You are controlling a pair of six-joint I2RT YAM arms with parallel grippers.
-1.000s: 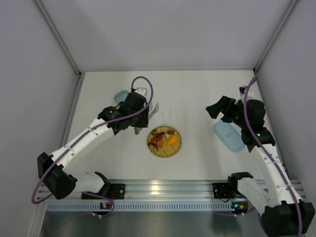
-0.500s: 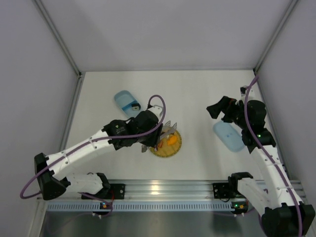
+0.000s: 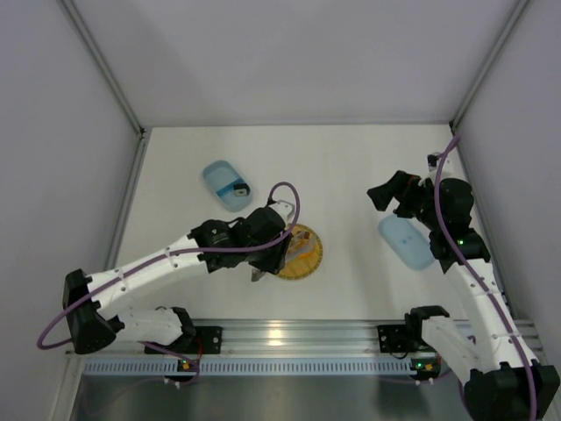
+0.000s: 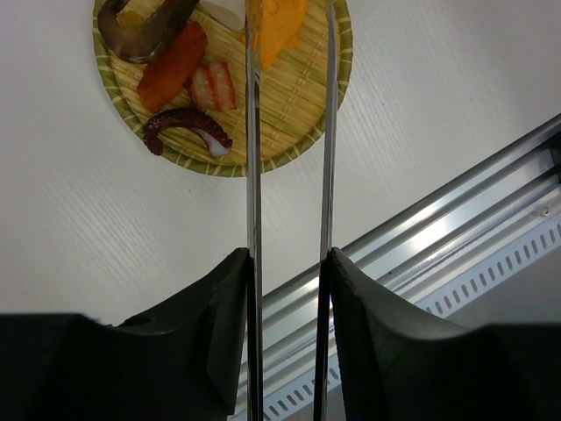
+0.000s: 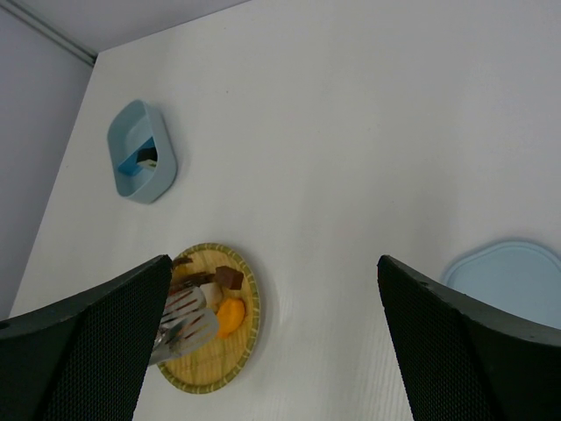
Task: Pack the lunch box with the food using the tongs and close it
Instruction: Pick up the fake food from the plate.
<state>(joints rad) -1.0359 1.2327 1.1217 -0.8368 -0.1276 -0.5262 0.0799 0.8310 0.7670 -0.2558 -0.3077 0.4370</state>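
Observation:
My left gripper is shut on the tongs, one slim silver arm against each finger. Their slotted heads hover over the round woven plate, beside an orange piece of food. More food lies on the plate: a red strip, a dark curled piece and a brown cube. The light-blue lunch box stands uncovered at the back left with a small dark piece inside. Its lid lies flat at the right. My right gripper hangs open near the lid, holding nothing.
An aluminium rail runs along the near table edge, in front of the plate. Grey walls close in the table on the left, right and back. A purple cable loops over my left wrist.
My left arm has swung from beside the lunch box down and right to the plate, carrying the tongs. The box, partly hidden before, now shows in full. The right arm has not moved.

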